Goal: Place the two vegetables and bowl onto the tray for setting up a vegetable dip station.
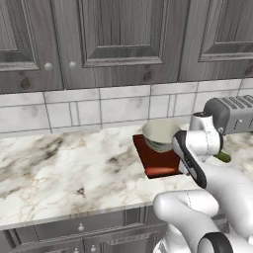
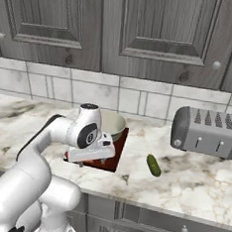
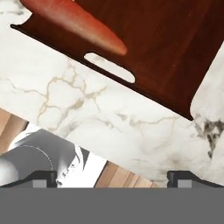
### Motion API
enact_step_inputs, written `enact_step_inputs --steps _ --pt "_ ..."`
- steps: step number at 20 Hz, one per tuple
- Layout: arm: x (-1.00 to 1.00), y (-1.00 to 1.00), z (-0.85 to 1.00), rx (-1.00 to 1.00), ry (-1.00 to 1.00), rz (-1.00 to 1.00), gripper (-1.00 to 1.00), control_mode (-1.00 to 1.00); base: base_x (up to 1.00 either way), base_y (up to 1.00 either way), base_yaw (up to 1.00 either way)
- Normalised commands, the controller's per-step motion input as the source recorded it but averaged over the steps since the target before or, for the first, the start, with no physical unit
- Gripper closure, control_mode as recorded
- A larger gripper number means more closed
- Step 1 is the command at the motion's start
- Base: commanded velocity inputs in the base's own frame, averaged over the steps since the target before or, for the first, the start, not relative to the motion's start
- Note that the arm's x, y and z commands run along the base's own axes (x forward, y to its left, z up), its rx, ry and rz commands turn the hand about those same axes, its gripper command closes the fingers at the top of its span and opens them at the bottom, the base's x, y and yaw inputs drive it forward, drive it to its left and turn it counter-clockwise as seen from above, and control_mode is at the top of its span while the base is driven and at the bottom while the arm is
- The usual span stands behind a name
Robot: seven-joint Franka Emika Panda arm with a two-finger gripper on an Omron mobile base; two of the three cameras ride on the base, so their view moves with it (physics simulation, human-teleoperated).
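The dark reddish-brown tray (image 1: 157, 162) (image 2: 112, 156) (image 3: 170, 48) lies on the marble counter. The pale bowl (image 1: 159, 133) (image 2: 111, 123) sits on the tray's far end. An orange-red carrot (image 3: 76, 21) lies flat on the tray, close to the handle slot (image 3: 109, 67). The dark green cucumber (image 2: 153, 165) (image 1: 223, 157) rests on the counter to the right of the tray, apart from it. My gripper (image 2: 86, 161) (image 3: 114, 178) hovers over the tray's near edge, open, with nothing between its fingertips (image 3: 42, 177).
A grey toaster (image 2: 208, 131) (image 1: 231, 113) stands at the back right, beyond the cucumber. A tiled wall and grey cabinets rise behind the counter. The counter's front edge (image 2: 145, 206) runs just below the tray. Bare marble (image 1: 64, 163) stretches to the left.
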Motion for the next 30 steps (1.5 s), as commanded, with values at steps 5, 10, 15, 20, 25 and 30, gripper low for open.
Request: enact_step_inputs --steps 5,10,15,20,25,30 --pt "0.09 -0.44 0.06 -0.16 0.00 -0.11 -1.00 -1.00 0.00 0.00 0.00" --pt "0.15 -0.47 0.03 -0.14 0.00 -0.08 -1.00 -1.00 0.00 0.00 0.00" --pt "0.22 -0.46 0.02 -0.09 0.00 -0.03 -1.00 -1.00 0.00 0.00 0.00" --pt "0.26 -0.46 0.01 -0.03 0.00 -0.01 -1.00 -1.00 0.00 0.00 0.00" --pt "0.26 -0.46 0.00 0.00 0.00 0.00 -1.00 -1.00 0.00 0.00 0.00" --pt "0.22 -0.45 0.00 0.00 0.00 0.00 -1.00 -1.00 0.00 0.00 0.00"
